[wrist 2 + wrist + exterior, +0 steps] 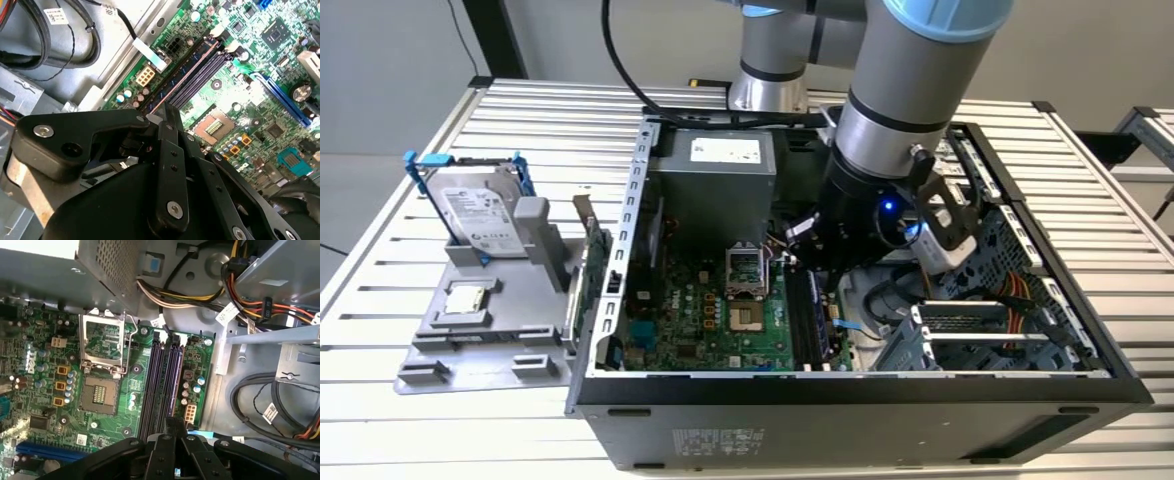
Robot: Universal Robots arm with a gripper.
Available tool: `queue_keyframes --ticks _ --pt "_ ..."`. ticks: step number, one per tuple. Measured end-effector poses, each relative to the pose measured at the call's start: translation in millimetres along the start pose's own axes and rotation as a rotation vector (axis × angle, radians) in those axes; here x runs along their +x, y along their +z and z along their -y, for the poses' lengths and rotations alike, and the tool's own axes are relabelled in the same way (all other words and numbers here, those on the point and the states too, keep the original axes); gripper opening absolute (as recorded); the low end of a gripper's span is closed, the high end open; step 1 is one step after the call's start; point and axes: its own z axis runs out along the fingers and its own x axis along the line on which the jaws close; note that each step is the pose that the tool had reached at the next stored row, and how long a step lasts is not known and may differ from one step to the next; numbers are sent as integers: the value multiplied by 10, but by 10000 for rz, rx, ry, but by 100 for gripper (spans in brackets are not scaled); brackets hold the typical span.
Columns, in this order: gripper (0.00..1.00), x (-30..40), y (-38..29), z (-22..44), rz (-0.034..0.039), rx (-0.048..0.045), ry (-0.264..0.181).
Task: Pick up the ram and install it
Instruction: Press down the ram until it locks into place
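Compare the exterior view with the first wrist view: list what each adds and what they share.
Exterior view adds the hard drive and the processor chip on the grey tray beside the case. First wrist view adds the white connector next to the memory slots and the gripper over their middle. Both show the open processor socket and the memory slots.

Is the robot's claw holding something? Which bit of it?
It looks like the ram, pinched near the middle of its top edge by the gripper's jaws, over the slots. The hold itself is mostly hidden.
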Motion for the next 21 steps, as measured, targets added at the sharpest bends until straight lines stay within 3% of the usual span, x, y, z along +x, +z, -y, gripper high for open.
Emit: queue_keyframes --ticks 21 --pt "0 -1 -7 1 31 25 -1575"
